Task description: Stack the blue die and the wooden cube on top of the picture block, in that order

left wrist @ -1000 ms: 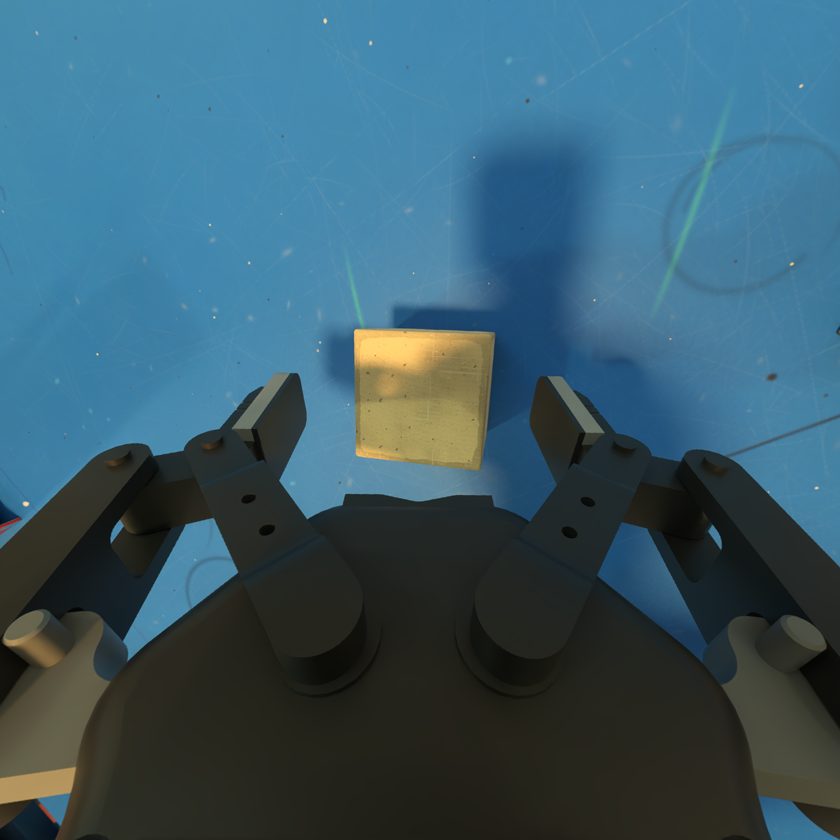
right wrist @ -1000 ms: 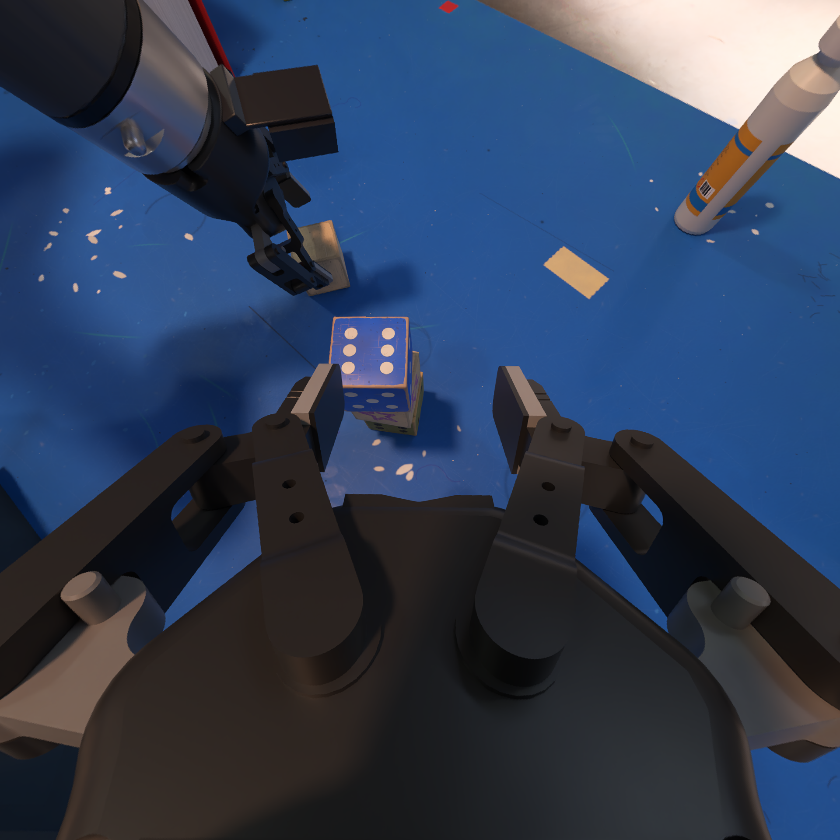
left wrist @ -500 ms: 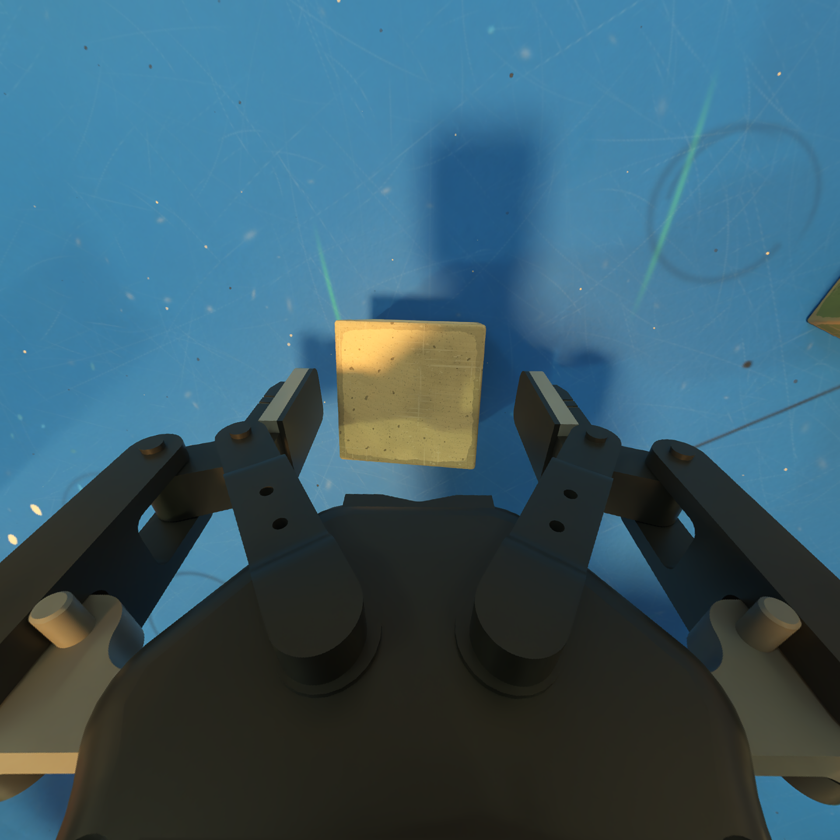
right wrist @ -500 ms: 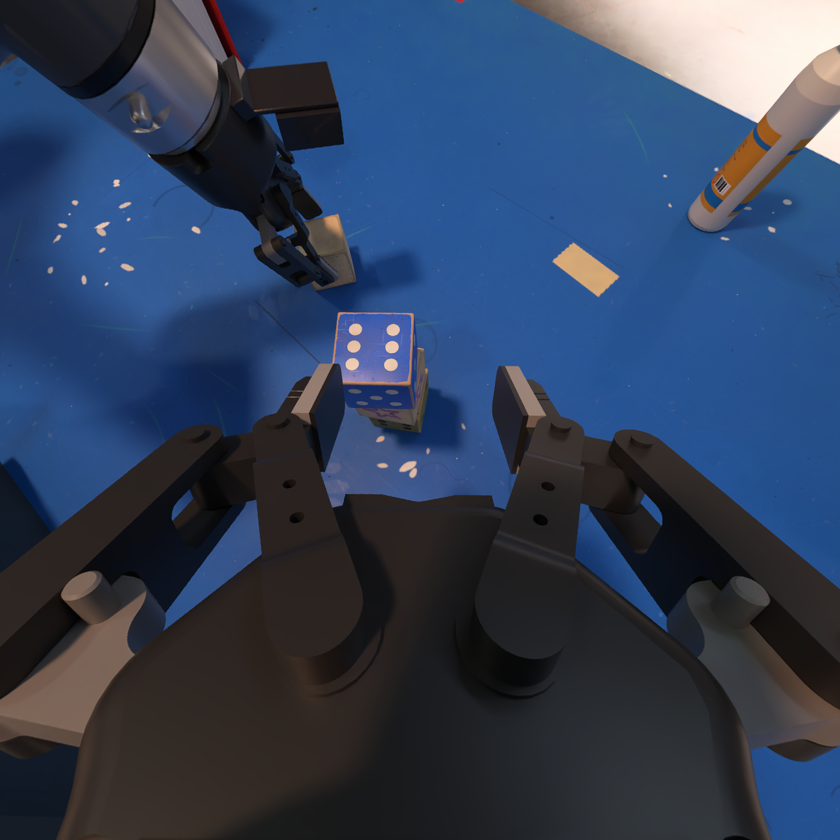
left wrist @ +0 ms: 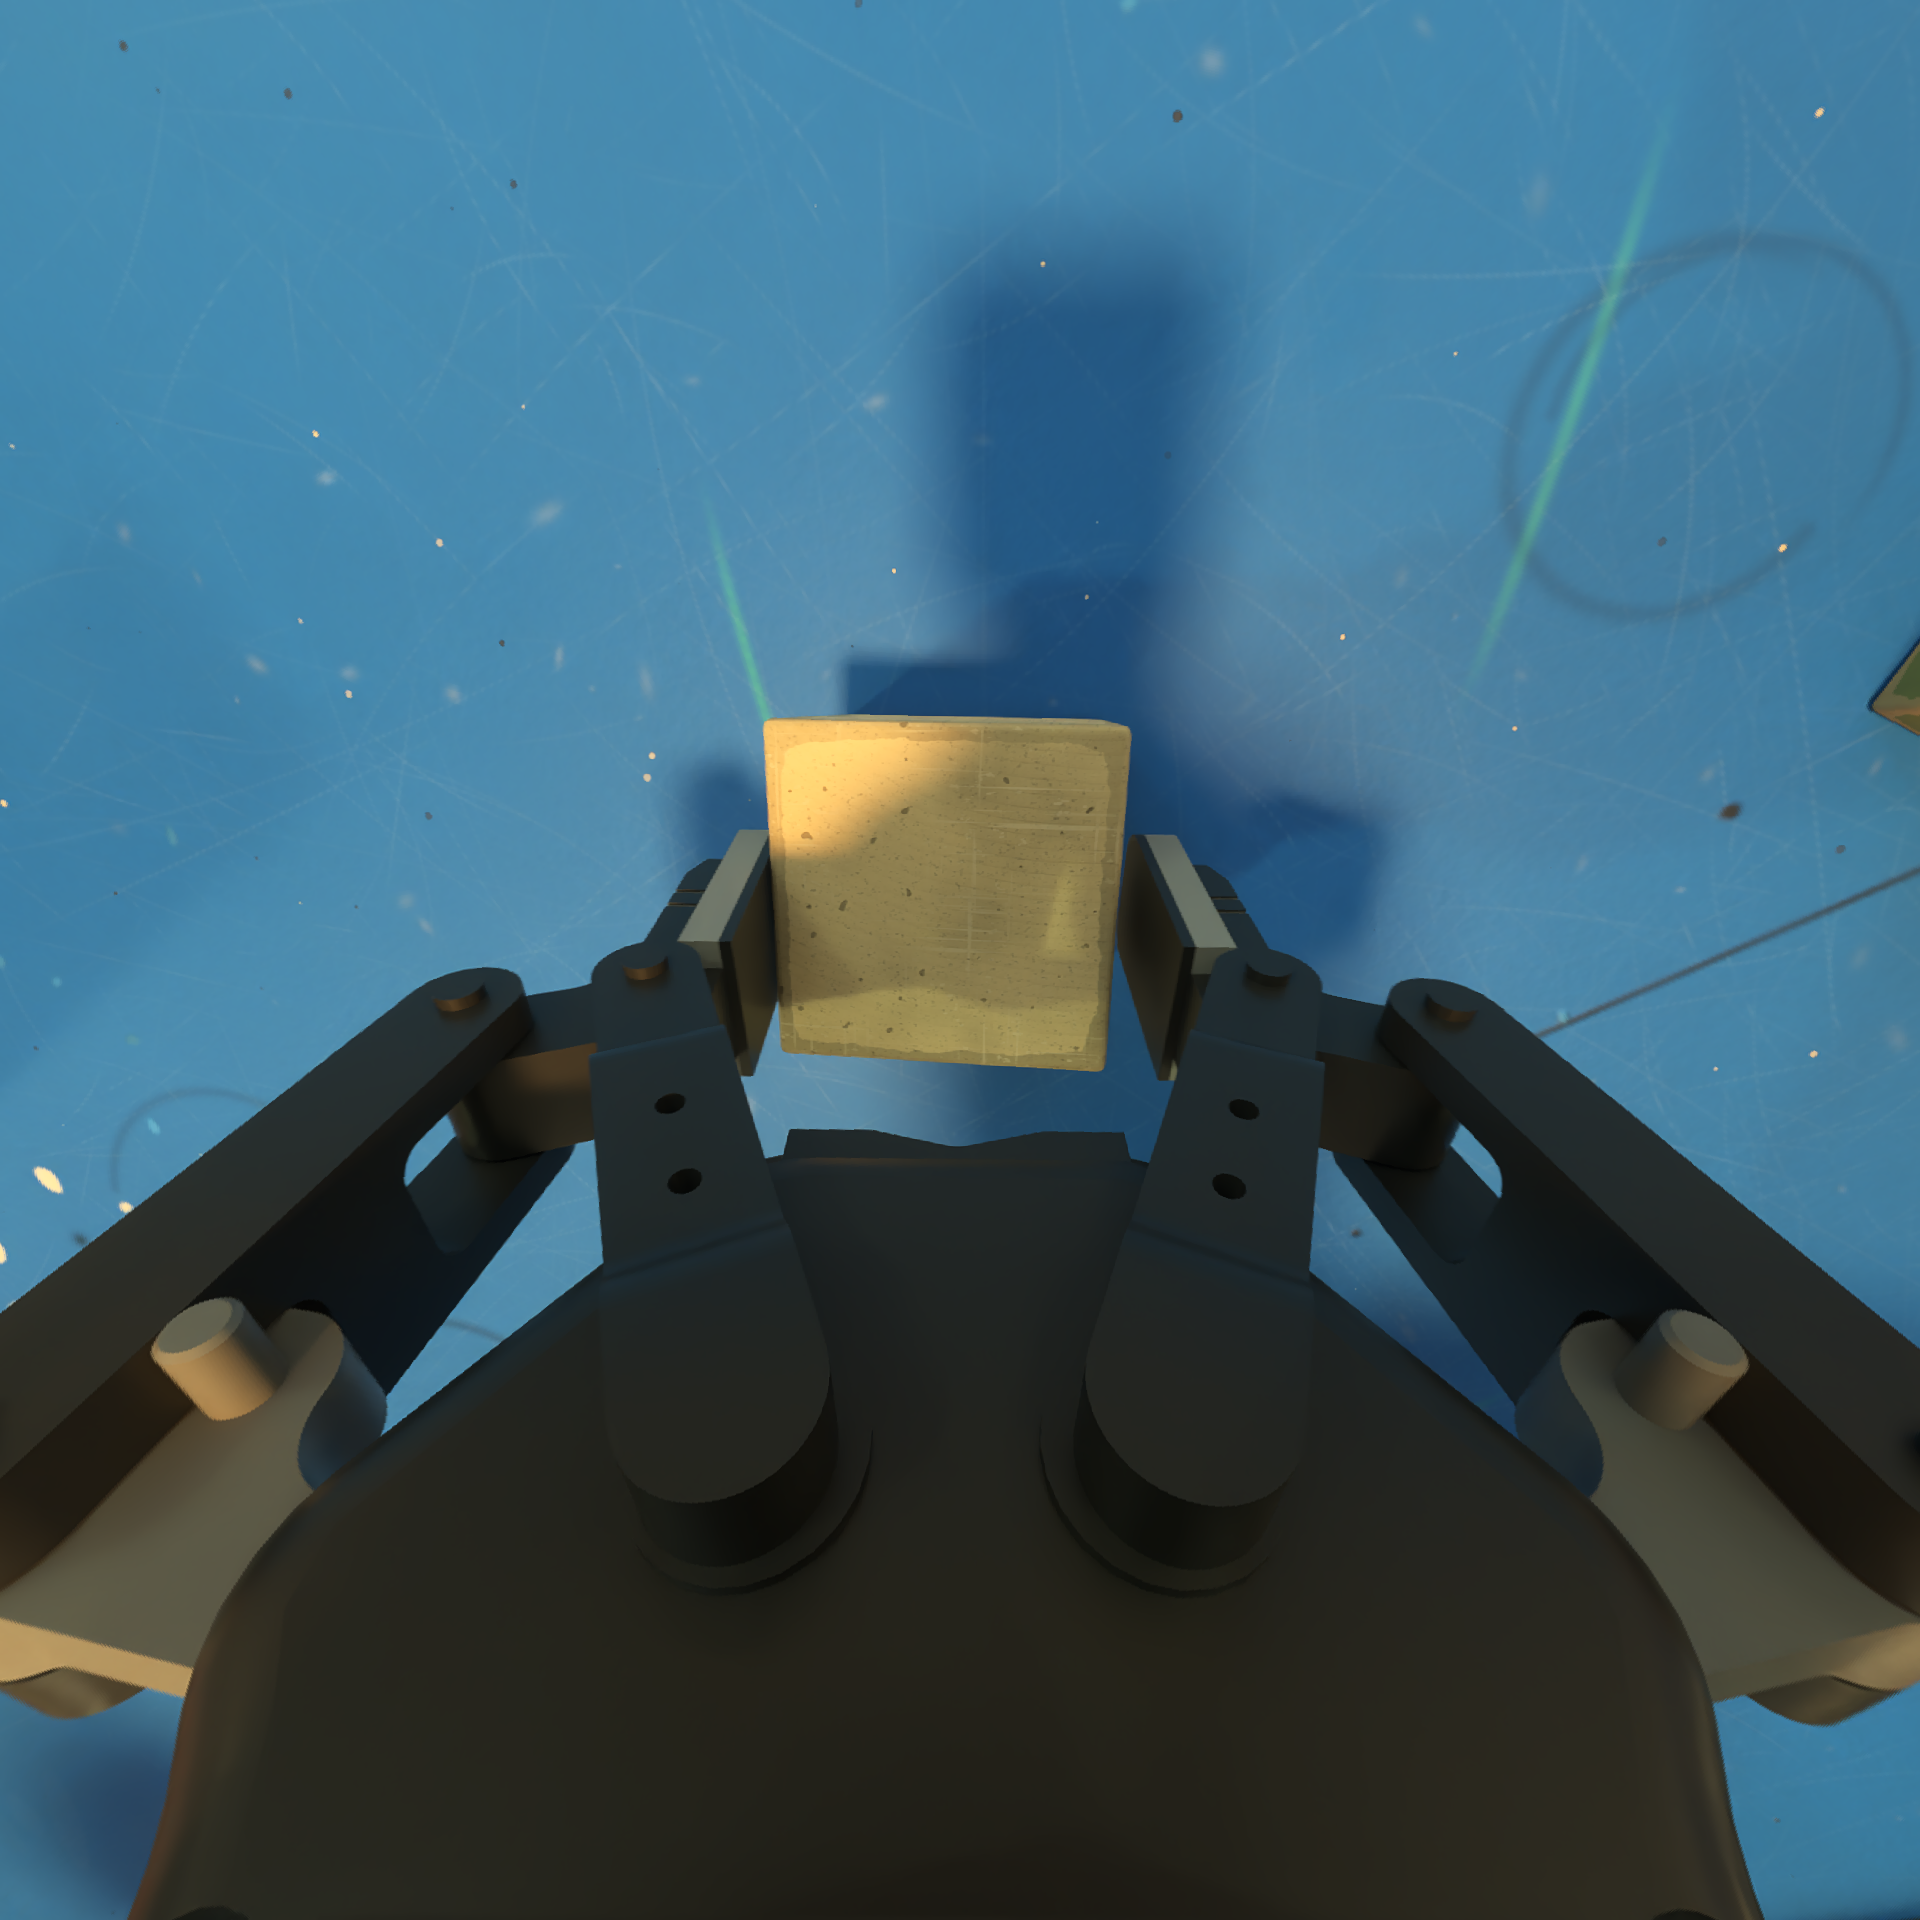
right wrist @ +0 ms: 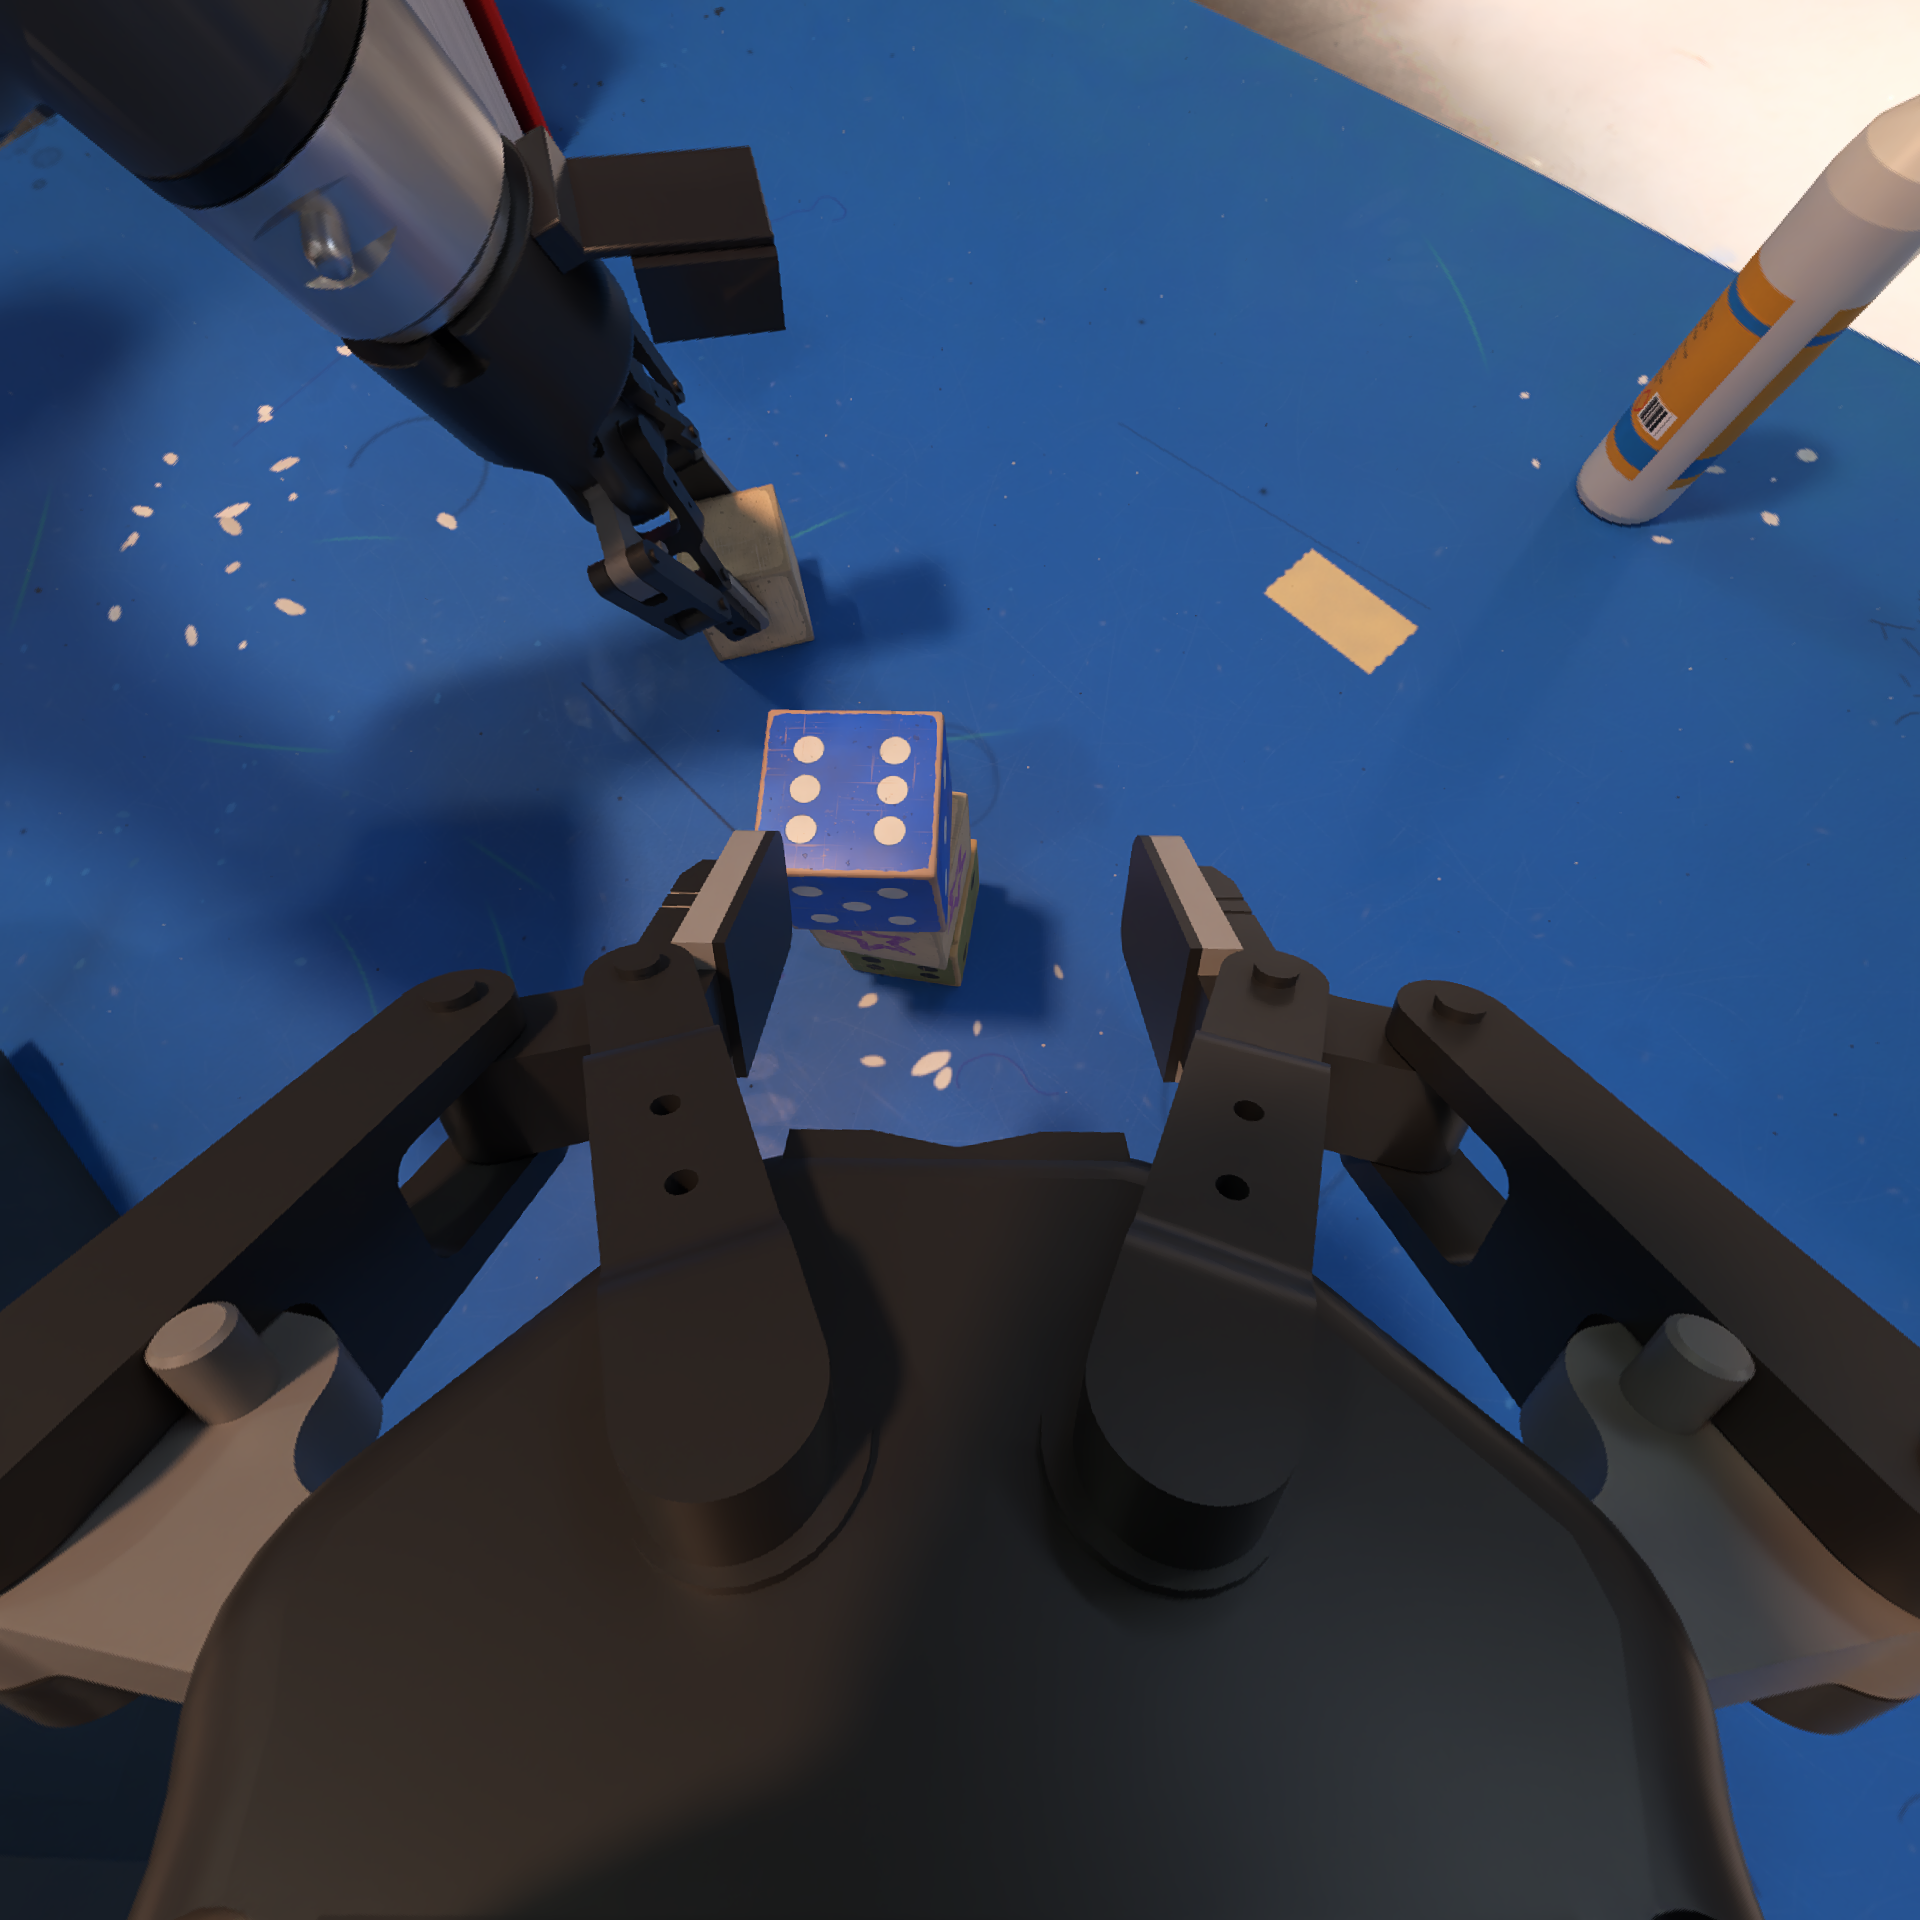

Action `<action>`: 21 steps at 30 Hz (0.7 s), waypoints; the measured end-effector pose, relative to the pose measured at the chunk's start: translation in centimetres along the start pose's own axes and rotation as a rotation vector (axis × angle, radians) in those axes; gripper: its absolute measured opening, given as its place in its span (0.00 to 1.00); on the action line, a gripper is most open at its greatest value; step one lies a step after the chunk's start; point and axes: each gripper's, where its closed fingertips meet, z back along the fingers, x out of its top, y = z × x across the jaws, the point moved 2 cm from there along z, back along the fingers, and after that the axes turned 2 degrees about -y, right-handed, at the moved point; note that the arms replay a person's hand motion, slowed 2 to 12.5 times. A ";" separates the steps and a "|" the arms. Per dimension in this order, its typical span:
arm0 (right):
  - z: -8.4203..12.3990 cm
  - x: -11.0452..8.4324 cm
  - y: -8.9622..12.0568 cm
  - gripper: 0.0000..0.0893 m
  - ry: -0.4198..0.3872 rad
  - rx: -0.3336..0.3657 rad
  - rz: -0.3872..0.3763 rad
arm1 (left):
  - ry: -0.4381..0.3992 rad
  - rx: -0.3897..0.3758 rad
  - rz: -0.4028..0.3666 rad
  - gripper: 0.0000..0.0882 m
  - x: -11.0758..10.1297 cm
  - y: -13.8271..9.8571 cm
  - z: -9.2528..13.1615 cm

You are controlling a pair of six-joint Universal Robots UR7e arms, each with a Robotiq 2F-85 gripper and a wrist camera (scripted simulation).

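Observation:
The wooden cube (left wrist: 945,894) sits on the blue table between the fingers of my left gripper (left wrist: 945,935). Both pads press its sides. In the right wrist view the left gripper (right wrist: 707,603) holds the wooden cube (right wrist: 774,566) down at the table surface. The blue die (right wrist: 852,800) rests on the picture block (right wrist: 914,940), six dots up. My right gripper (right wrist: 951,862) is open and empty above that stack, with the die near its left finger. A corner of the picture block (left wrist: 1903,707) shows at the right edge of the left wrist view.
The left arm (right wrist: 364,208) reaches in from the back left. A white and orange tube (right wrist: 1745,343) stands at the back right. A tan patch (right wrist: 1340,611) lies flat on the table. The table's edge (right wrist: 1507,156) runs along the back right.
My left gripper's fingers have closed from wide open onto the sides of the wooden cube. My right gripper has stayed open and drawn slightly closer to the die stack.

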 end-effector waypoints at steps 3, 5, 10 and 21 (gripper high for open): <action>0.0 0.0 0.0 0.64 0.000 0.001 -0.001 | 0.000 -0.003 -0.006 0.61 0.0 0.0 0.0; 0.0 0.0 -0.1 0.64 0.000 0.001 -0.001 | 0.001 -0.006 -0.011 0.61 0.0 0.1 0.0; 0.1 0.0 -0.1 0.64 -0.001 0.002 -0.002 | 0.010 -0.012 -0.019 0.61 -0.2 0.1 0.2; 0.2 0.0 -0.3 0.63 -0.003 0.002 -0.005 | -0.033 -0.021 -0.012 0.61 0.1 0.6 1.7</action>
